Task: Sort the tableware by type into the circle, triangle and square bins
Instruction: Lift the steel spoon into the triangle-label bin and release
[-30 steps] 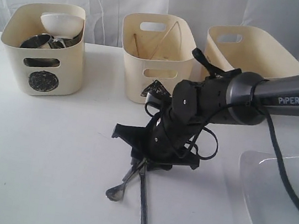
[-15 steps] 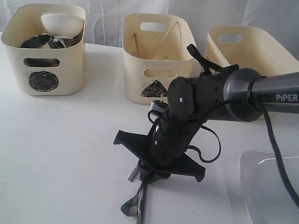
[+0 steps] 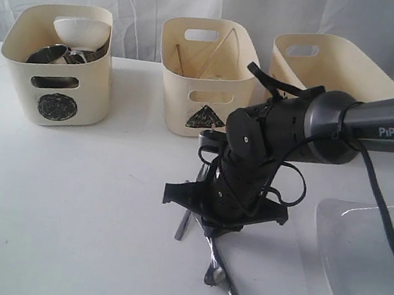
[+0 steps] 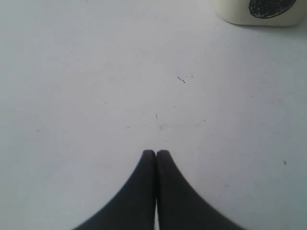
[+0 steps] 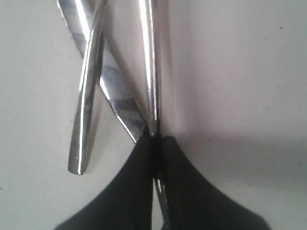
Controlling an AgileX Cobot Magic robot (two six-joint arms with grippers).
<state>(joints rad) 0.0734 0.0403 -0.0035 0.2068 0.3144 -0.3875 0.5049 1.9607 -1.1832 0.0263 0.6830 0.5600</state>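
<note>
My right gripper [image 3: 214,231] points down at the table in front of the triangle bin [image 3: 203,75]. It is shut [image 5: 157,139] on a thin steel cutlery piece [image 5: 150,72] seen edge-on; I cannot tell whether it is the knife, fork or spoon. Two more steel pieces [image 5: 84,110] cross beside it on the table, one handle [image 3: 184,225] sticking out to the left. Wooden chopsticks [image 3: 220,48] lean inside the triangle bin. The circle bin [image 3: 56,76] holds a white bowl [image 3: 80,30] and steel vessels [image 3: 48,55]. My left gripper [image 4: 156,152] is shut and empty over bare table.
The square bin [image 3: 333,64] stands at the back right, partly behind my right arm [image 3: 376,125]. A large white plate [image 3: 364,266] lies at the front right, close to the arm's cable. A corner of the circle bin [image 4: 261,12] shows in the left wrist view.
The right gripper closed on the cutlery piece and shifted slightly right while turning. The cutlery under it swung from pointing front-left to front-right. The left gripper stayed still.
</note>
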